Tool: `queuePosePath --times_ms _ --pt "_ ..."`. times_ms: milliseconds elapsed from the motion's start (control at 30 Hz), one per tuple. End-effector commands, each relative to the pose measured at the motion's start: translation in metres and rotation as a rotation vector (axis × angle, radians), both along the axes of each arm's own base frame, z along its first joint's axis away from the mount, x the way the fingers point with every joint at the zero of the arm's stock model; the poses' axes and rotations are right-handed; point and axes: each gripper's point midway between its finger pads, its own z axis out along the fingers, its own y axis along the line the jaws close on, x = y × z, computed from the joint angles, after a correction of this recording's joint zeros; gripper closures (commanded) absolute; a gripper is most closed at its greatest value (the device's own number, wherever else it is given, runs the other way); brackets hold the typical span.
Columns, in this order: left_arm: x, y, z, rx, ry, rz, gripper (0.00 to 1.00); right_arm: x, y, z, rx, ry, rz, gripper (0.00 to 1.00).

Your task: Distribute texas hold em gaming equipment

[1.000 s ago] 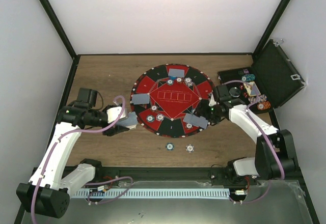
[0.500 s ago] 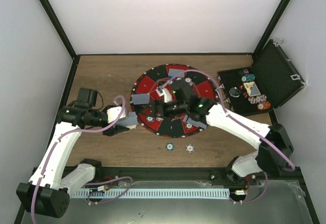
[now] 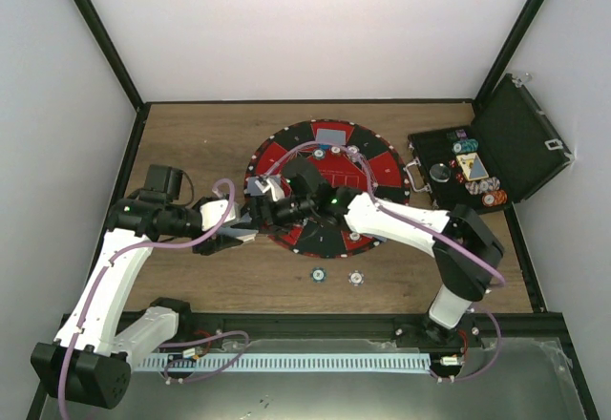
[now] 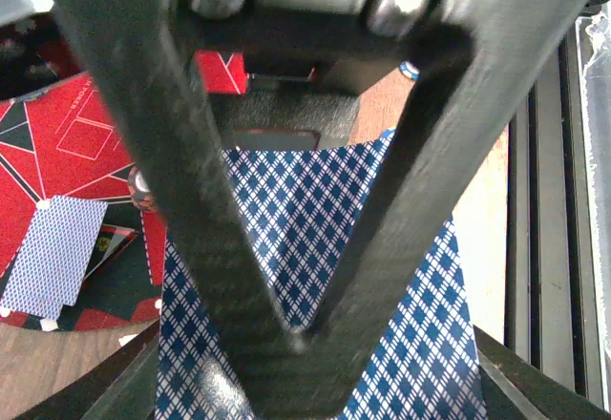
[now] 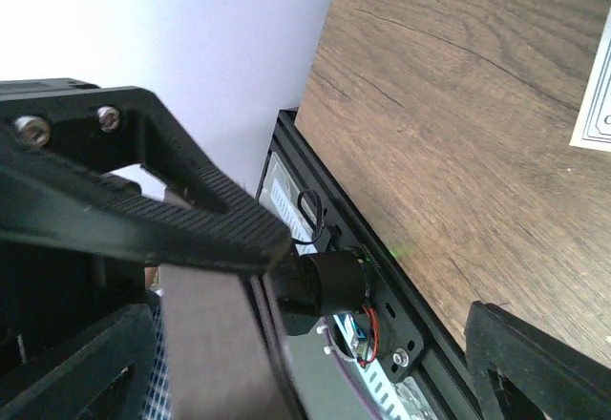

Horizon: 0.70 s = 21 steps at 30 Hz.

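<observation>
My left gripper (image 3: 246, 232) is shut on a stack of playing cards (image 4: 315, 239) with blue diamond backs, held at the left rim of the round red-and-black mat (image 3: 374, 164). My right arm reaches across the mat, and its gripper (image 3: 262, 192) stands open level with the left gripper, the cards between its fingers (image 5: 200, 215). One card (image 3: 331, 136) lies face down at the mat's far edge and another (image 4: 52, 248) on the mat near the left gripper. Two chips (image 3: 317, 274) (image 3: 355, 277) lie on the wood in front of the mat.
An open black case (image 3: 506, 143) stands at the right with chips (image 3: 465, 143) and other pieces inside. The right arm's forearm (image 3: 401, 221) covers part of the mat. A black rail (image 3: 315, 325) runs along the table's near edge.
The right arm swung from beside the case leftward across the mat, ending close to the left gripper, with its jaws wider. The left arm and its cards stayed put.
</observation>
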Motion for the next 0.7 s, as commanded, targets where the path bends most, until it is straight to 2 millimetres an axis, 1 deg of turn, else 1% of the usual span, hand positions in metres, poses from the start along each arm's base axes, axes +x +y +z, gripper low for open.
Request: queuePosePath --times_ms 0,100,233,333,433,533,667 --pt "0.0 -0.005 0.016 -0.036 -0.061 -0.036 0.91 -0.001 0.02 0.018 0.079 0.006 0.044 0.1" --pt "0.0 -0.004 0.016 -0.033 -0.062 -0.034 0.91 -0.001 0.023 0.01 0.07 0.018 0.053 0.11" --pt "-0.001 -0.005 0.018 -0.036 -0.064 -0.038 0.91 0.003 0.019 -0.005 0.035 0.033 0.037 0.12" --pt "-0.001 -0.005 0.019 -0.04 -0.068 -0.039 0.91 0.01 0.009 -0.022 -0.001 0.052 0.007 0.15" --pt "0.0 -0.005 0.021 -0.04 -0.072 -0.038 0.91 0.019 -0.008 -0.035 -0.022 0.072 -0.034 0.18" --pt "0.0 -0.005 0.022 -0.039 -0.075 -0.04 0.91 0.025 -0.022 -0.039 -0.029 0.074 -0.063 0.21" --pt "0.001 -0.006 0.023 -0.045 -0.073 -0.043 0.91 0.027 -0.031 -0.033 -0.026 0.057 -0.08 0.25"
